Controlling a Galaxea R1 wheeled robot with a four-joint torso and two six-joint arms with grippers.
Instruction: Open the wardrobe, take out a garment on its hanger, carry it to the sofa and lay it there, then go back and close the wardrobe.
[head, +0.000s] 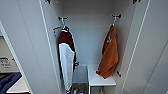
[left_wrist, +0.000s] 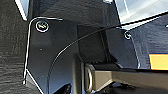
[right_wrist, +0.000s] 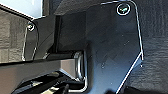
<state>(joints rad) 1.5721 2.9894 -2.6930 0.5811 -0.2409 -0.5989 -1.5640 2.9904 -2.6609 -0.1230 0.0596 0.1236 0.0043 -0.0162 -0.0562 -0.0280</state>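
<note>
Neither gripper's fingers can be made out from the wrist cameras, so I cannot tell whether either is spread or pressed together; both wrist views show dark robot plates above a dark woven floor (left_wrist: 10, 50).

Straight ahead in the head view, the wardrobe (head: 87, 32) stands open, with its white doors (head: 27, 45) swung out to both sides. Inside, the orange shirt (head: 109, 53) hangs on the right, near the right inner wall, draped down from its thin white hanger (head: 114, 21). That hanger's hook is caught on a small dark peg (head: 117, 16) high on the right inner wall. The shirt has a small white mark on the chest, and its lower edge reaches down to just above a white shelf (head: 101, 80) at the bottom right of the cabinet.

On the left side hangs a maroon garment with white sleeves (head: 66, 57), on its own hanger from a second peg (head: 63, 18). It reaches lower than the orange shirt, well apart from it.

Beyond the left door, at the lower left corner, a bit of blue upholstery (head: 8, 81) shows.
</note>
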